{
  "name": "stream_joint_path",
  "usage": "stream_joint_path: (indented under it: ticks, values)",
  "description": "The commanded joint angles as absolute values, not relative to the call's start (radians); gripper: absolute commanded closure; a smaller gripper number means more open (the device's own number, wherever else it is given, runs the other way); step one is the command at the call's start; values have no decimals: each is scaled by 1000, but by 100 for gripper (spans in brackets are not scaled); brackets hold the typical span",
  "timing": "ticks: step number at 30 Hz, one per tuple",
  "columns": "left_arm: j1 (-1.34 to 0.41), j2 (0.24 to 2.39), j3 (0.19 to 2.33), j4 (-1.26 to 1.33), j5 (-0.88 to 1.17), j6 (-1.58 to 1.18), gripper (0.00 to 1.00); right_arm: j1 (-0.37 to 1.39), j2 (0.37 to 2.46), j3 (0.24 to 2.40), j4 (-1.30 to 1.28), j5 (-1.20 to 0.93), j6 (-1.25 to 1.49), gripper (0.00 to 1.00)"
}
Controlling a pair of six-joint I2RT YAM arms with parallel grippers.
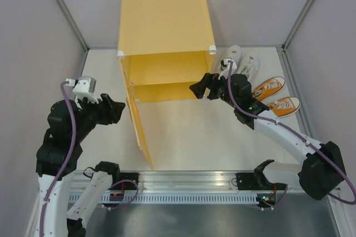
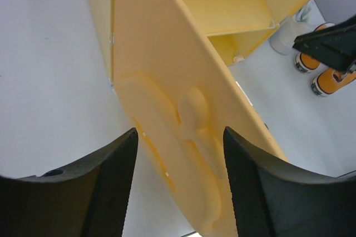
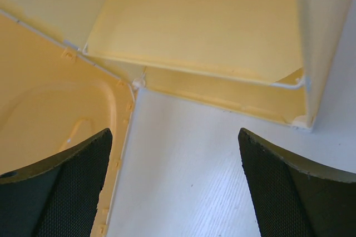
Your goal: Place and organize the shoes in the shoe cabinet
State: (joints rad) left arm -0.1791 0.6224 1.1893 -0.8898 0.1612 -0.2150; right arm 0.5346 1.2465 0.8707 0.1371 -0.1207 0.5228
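Note:
The yellow shoe cabinet (image 1: 161, 25) stands at the back of the table with its door (image 1: 140, 131) swung open toward me. My left gripper (image 1: 118, 109) is open at the door's outer face. In the left wrist view its fingers (image 2: 105, 192) are both in front of the embossed door (image 2: 189, 120). My right gripper (image 1: 196, 88) hangs open and empty before the cabinet's right side, over bare table (image 3: 183, 176). The white shoes (image 1: 239, 62) and orange shoes (image 1: 275, 95) sit on the table right of the cabinet.
Grey walls close in the table on the left, right and back. The cabinet's inner shelf (image 1: 167, 84) shows through the opening, with nothing on it that I can see. The open door divides the table's front area between the two arms.

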Motion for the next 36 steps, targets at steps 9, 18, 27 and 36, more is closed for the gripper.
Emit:
stream_joint_path:
  ticks: [9, 18, 27, 36]
  values:
    - [-179, 532, 1250, -882, 259, -425, 24, 986, 1169, 749, 242, 254, 548, 2]
    - [-179, 590, 1258, -893, 253, -384, 22, 1299, 1436, 933, 270, 414, 502, 2]
    - [-179, 649, 1246, -899, 233, -335, 21, 1364, 1543, 1025, 304, 405, 488, 2]
    - [-179, 710, 1281, -896, 253, -287, 21, 1377, 1611, 1066, 328, 373, 486, 2]
